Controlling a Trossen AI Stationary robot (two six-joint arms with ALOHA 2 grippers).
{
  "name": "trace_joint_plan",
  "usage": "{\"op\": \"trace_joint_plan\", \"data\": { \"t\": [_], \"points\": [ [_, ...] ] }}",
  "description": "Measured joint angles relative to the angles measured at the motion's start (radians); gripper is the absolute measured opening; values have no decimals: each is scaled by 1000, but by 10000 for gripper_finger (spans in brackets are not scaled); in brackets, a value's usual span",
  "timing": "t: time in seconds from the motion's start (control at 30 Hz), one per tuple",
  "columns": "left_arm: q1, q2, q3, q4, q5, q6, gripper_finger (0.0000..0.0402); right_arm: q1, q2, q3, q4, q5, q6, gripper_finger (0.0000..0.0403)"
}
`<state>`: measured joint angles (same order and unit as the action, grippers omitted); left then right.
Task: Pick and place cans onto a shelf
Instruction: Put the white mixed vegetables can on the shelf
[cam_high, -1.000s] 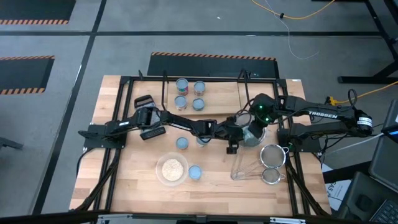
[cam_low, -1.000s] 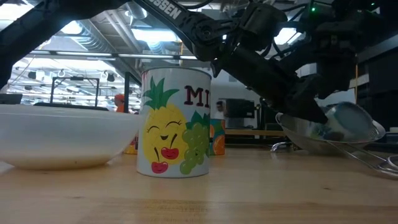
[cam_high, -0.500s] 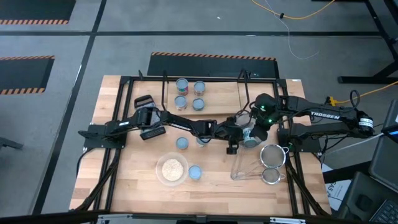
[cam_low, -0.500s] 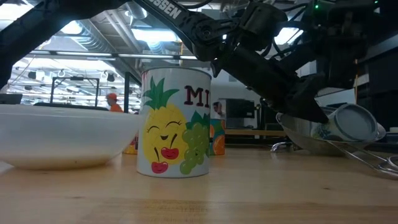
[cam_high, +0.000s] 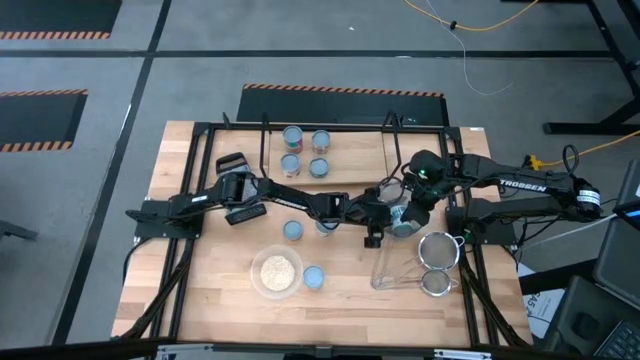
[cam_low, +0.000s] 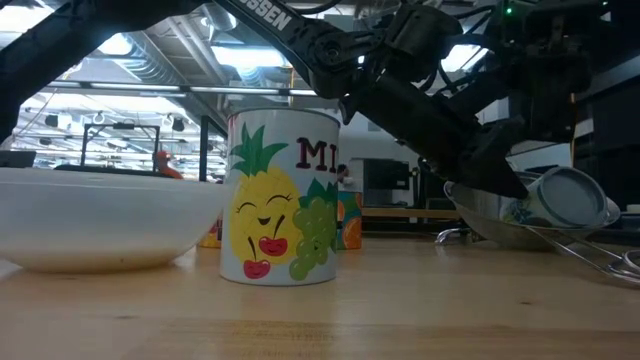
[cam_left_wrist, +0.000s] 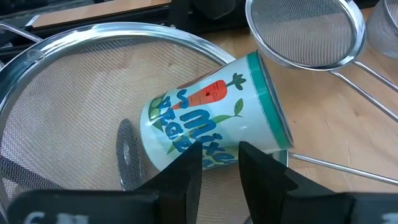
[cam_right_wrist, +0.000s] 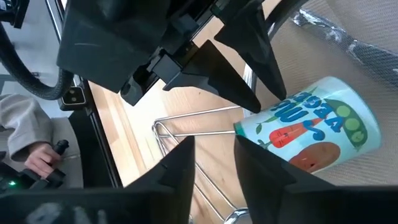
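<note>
A can (cam_left_wrist: 211, 118) with a carrot label lies on its side in a large wire sieve (cam_left_wrist: 62, 124) right of the table's middle. It also shows in the right wrist view (cam_right_wrist: 317, 130) and the low view (cam_low: 565, 200). My left gripper (cam_left_wrist: 221, 152) reaches it from the left, its fingers a narrow gap apart. My right gripper (cam_right_wrist: 214, 146) hovers above the sieve (cam_high: 405, 222), narrowly open and empty. Several cans (cam_high: 305, 150) stand on the shelf (cam_high: 355, 150) at the far side. Loose cans (cam_high: 292, 230) (cam_high: 313, 277) stand on the table. My left gripper has both fingertips (cam_right_wrist: 273, 99) against the can's side (cam_left_wrist: 221, 140), about midway along it, not pinching it. The fingers come slanting down from the table's left. The can lies tilted, its teal-rimmed end (cam_left_wrist: 273, 106) on the sieve's rim and its other end down in the mesh.
A clear bowl of grains (cam_high: 276, 272) sits near the front beside a pineapple-label can (cam_low: 283, 200). Two small strainers (cam_high: 438, 250) (cam_high: 435, 283) with long wire handles lie right of centre. Black frame rails run along both table sides.
My right gripper has risen a little and shifted slightly toward the table's front. The can in the sieve has shifted slightly, and more of its round end shows in the low view.
</note>
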<state>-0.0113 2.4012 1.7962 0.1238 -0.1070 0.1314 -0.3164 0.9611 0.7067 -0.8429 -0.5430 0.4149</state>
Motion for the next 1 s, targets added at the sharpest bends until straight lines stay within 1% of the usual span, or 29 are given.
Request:
{"op": "trace_joint_plan", "data": {
  "t": [0.13, 0.23, 0.43, 0.53, 0.57, 0.7, 0.8, 0.87, 1.0],
  "points": [
    [0, 0, 0, 0, 0, 0, 98, 0, 0, 0, -1, 9, -2, 138],
    [0, 0, 0, 0, -5, 5, 98, 0, 0, 0, -36, 26, -2, 142],
    [0, 0, 0, 0, -7, 5, 98, 7, 0, 0, -181, 27, 22, 142],
    [0, 0, 0, 0, -7, 2, 98, 33, 0, 0, -193, 39, 26, 142],
    [0, 0, 0, 0, -7, 2, 98, 46, 0, 0, -192, 55, 30, 142],
    [0, 0, 0, 0, -7, 2, 98, 111, 1, 0, -188, 188, 106, 142],
    [0, 0, 0, 0, -7, 2, 98, 154, 1, 0, -187, 258, 153, 142],
    [0, 0, 0, 0, -7, 2, 98, 181, 1, 0, -184, 286, 169, 142],
    [0, 0, 0, 0, -7, 2, 98, 231, 1, 0, -162, 288, 196, 142]
  ]
}}
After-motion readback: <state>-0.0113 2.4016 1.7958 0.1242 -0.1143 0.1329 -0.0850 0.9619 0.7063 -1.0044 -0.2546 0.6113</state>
